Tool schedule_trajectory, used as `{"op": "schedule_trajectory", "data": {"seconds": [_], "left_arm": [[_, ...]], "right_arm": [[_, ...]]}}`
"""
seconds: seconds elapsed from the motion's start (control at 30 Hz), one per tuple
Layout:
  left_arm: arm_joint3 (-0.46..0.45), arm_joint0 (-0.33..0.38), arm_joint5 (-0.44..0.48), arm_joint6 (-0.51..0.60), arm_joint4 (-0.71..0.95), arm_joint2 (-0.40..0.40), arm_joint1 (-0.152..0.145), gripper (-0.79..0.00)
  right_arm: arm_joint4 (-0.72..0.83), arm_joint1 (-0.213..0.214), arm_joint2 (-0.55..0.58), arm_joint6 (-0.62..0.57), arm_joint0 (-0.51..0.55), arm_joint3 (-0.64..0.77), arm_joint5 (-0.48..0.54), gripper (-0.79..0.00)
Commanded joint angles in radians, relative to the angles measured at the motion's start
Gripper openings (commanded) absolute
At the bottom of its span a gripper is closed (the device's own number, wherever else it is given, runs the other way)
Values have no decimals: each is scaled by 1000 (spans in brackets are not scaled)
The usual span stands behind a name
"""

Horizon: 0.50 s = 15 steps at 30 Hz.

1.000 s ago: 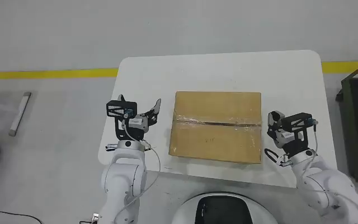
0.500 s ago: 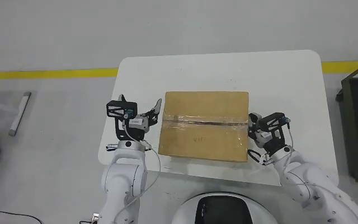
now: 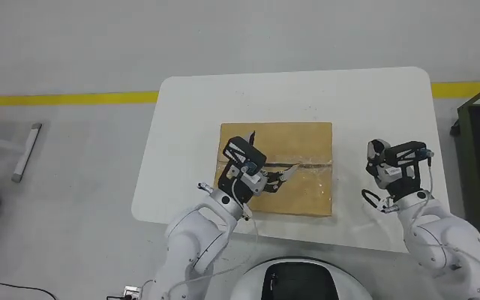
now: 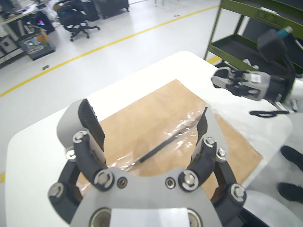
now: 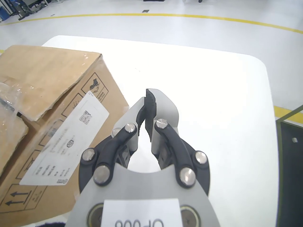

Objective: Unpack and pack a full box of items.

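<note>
Box (image 3: pixel 300 142): stiff, likely heavy; grip a flap edge at the seam.
Left pincer (image 4: pixel 144 109): spread wide, empty.
Right pincer (image 5: pixel 144 109): tips together, empty.

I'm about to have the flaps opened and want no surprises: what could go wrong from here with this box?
1. Clear tape lies wrinkled along the top seam of the box, right under the open left tool. The tool may skid on the tape or tear the cardboard instead of lifting a flap.
2. The right tool is shut and apart from the box, over the table. With nothing bracing it, the box may slide when pulled.
</note>
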State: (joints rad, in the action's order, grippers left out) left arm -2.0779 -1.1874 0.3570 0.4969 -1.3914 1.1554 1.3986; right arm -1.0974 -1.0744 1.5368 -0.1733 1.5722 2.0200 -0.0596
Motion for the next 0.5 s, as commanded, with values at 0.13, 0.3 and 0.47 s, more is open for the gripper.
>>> {"op": "schedule_trajectory", "data": {"seconds": [0.13, 0.3, 0.47], "left_arm": [[0, 0, -4, -2, -1, 1, 0, 0], [0, -2, -4, -4, 0, 0, 0, 0], [22, 32, 7, 42, 27, -115, 10, 0]], "right_arm": [[12, -2, 51, 11, 58, 33, -4, -785], [6, -5, 72, 17, 86, 51, 5, -785], [-6, -8, 89, 13, 90, 48, -1, -785]]}}
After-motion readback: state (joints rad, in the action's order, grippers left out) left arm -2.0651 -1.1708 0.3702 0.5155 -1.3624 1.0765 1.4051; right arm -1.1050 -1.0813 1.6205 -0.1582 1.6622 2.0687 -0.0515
